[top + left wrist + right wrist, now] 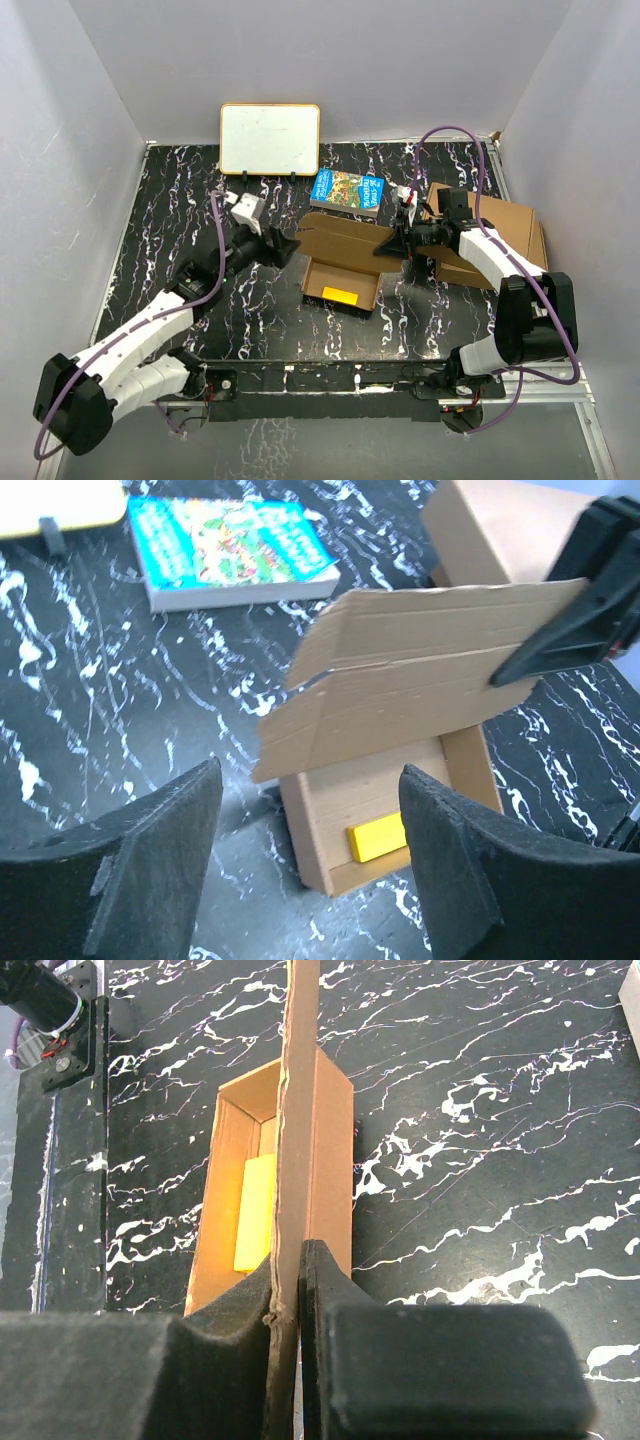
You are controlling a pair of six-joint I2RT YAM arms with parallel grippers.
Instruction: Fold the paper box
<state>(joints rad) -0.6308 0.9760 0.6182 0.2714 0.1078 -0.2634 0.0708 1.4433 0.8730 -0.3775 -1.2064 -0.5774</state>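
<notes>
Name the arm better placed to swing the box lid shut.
Right, probably: the right gripper is clamped on the raised lid of the paper box, so it can lower it directly. The left gripper hangs open beside the box, touching nothing.

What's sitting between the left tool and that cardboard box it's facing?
Nothing: only bare black marbled table separates the open left tool from the paper box, as the left wrist view shows.
</notes>
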